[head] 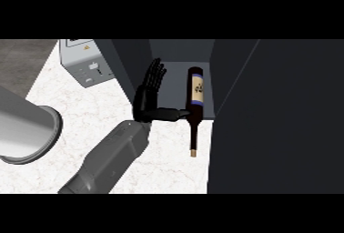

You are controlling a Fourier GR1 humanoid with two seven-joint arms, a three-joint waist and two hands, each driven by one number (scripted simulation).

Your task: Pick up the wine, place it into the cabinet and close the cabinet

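The hand (149,93), fingers straight and holding nothing, leaves the wine (194,102) beside its thumb half outside the cabinet (181,50), likely blocking the door (275,118).

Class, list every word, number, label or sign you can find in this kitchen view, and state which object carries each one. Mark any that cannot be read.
Blue-and-cream label on the dark wine bottle: small dark marks, too blurred to read.
Orange triangular sign on the grey metal appliance: a warning symbol, no legible text.
Black switch marks on that appliance's front: no readable characters.
Dark cabinet, white marble counter, black hand: no writing.
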